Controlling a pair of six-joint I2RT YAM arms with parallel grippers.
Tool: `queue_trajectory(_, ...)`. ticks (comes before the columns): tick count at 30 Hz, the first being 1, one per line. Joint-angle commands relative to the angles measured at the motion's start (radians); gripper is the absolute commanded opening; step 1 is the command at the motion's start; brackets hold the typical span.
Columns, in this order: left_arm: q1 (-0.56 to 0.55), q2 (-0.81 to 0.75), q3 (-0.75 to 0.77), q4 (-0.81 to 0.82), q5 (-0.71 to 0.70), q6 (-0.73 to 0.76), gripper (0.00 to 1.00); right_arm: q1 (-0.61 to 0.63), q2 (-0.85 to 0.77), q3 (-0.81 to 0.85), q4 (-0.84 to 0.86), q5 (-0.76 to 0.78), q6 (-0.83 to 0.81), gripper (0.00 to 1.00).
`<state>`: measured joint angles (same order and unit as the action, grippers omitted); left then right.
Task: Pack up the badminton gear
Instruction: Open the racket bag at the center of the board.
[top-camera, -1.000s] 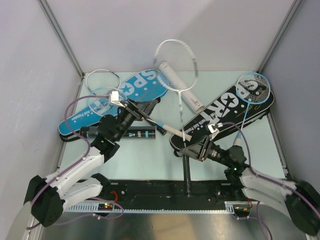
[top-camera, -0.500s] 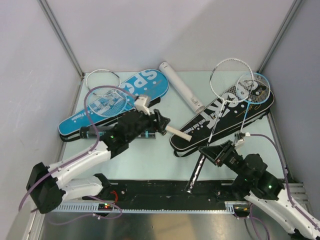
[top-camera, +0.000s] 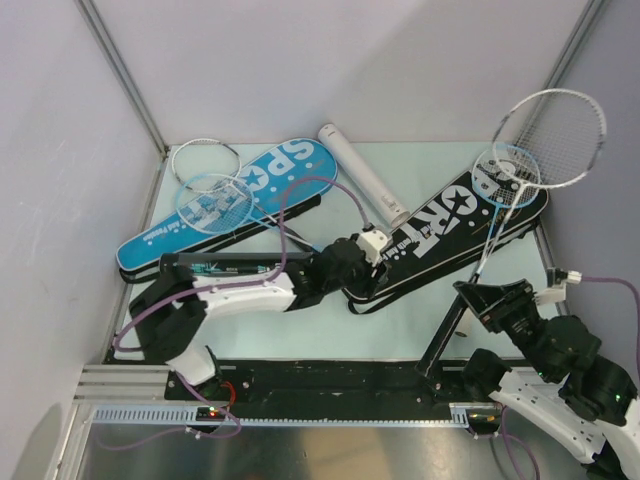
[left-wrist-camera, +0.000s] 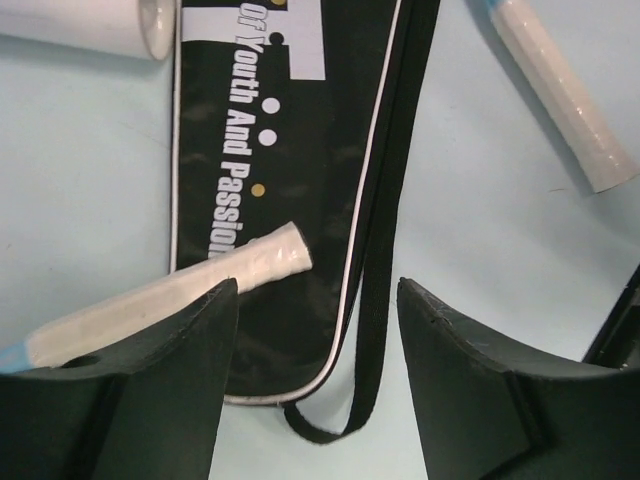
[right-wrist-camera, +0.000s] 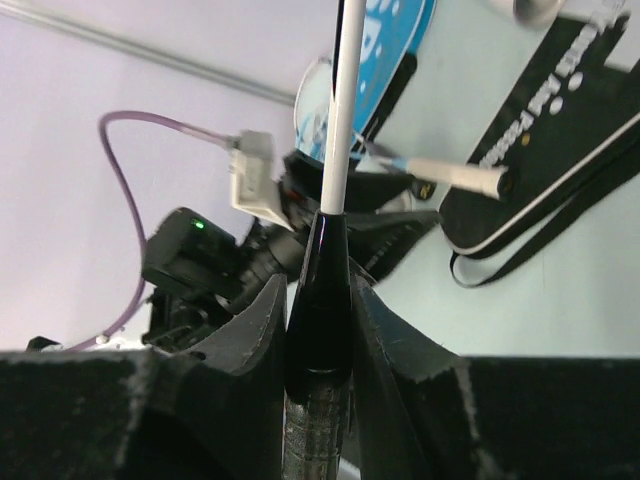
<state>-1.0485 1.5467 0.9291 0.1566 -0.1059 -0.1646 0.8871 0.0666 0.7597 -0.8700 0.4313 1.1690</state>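
Note:
My right gripper (top-camera: 478, 298) (right-wrist-camera: 322, 300) is shut on the black handle of a white-headed racket (top-camera: 550, 140) and holds it tilted up at the right wall. My left gripper (top-camera: 352, 268) (left-wrist-camera: 318, 380) is open and empty over the narrow end and strap loop (left-wrist-camera: 365, 300) of the black SPORT cover (top-camera: 450, 215). A white racket grip (left-wrist-camera: 250, 272) lies on that cover by my left finger. A light-blue racket (top-camera: 508, 165) lies on the black cover. Another light-blue racket (top-camera: 213, 203) lies on the blue cover (top-camera: 285, 165).
A white shuttle tube (top-camera: 360, 185) lies between the covers. A black tube (top-camera: 215, 265) lies under my left arm. A white racket head (top-camera: 205, 155) rests at the back left. Grey walls close three sides; a black rail (top-camera: 300, 385) runs along the front.
My right gripper has swung the white-headed racket from the middle back to the right wall. My left arm has stretched right, from the blue cover to the black cover's narrow end.

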Motion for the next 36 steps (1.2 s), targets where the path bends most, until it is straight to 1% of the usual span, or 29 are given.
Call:
queue_trajectory(1, -0.021, 0.099, 0.109, 0.087, 0.028, 0.086, 0.68, 0.003, 0.044, 0.082, 0.042, 0.15, -0.124, 0.0)
queue_trajectory(6, -0.037, 0.253, 0.203, 0.087, 0.032, 0.106, 0.67, 0.005, 0.055, 0.116, 0.063, 0.174, -0.186, 0.0)
queue_trajectory(12, -0.074, 0.409, 0.312, 0.084, 0.001, 0.14, 0.68, 0.005, 0.037, 0.123, 0.062, 0.19, -0.219, 0.0)
queue_trajectory(17, -0.085, 0.516, 0.405, 0.021, -0.033, 0.128, 0.67, 0.006, 0.013, 0.125, 0.062, 0.189, -0.23, 0.0)
queue_trajectory(20, -0.097, 0.545, 0.412, -0.017, -0.059, 0.114, 0.63, 0.005, 0.001, 0.127, 0.062, 0.187, -0.233, 0.0)
queue_trajectory(25, -0.111, 0.575, 0.39, -0.034, -0.151, 0.084, 0.56, 0.005, -0.006, 0.137, 0.053, 0.176, -0.232, 0.0)
queue_trajectory(27, -0.112, 0.595, 0.401, -0.044, -0.175, 0.091, 0.5, 0.006, -0.005, 0.137, 0.051, 0.17, -0.228, 0.0)
queue_trajectory(29, -0.111, 0.613, 0.424, -0.063, -0.188, 0.102, 0.41, 0.006, -0.003, 0.138, 0.053, 0.161, -0.228, 0.0)
queue_trajectory(31, -0.111, 0.618, 0.45, -0.085, -0.198, 0.102, 0.28, 0.006, -0.004, 0.138, 0.056, 0.156, -0.228, 0.0)
queue_trajectory(32, -0.111, 0.609, 0.463, -0.104, -0.2, 0.096, 0.2, 0.006, -0.006, 0.138, 0.06, 0.154, -0.231, 0.0)
queue_trajectory(34, -0.113, 0.569, 0.48, -0.15, -0.205, 0.086, 0.07, 0.005, -0.012, 0.138, 0.067, 0.152, -0.236, 0.0)
queue_trajectory(36, -0.114, 0.493, 0.492, -0.204, -0.203, 0.074, 0.02, 0.004, -0.014, 0.139, 0.072, 0.151, -0.241, 0.0)
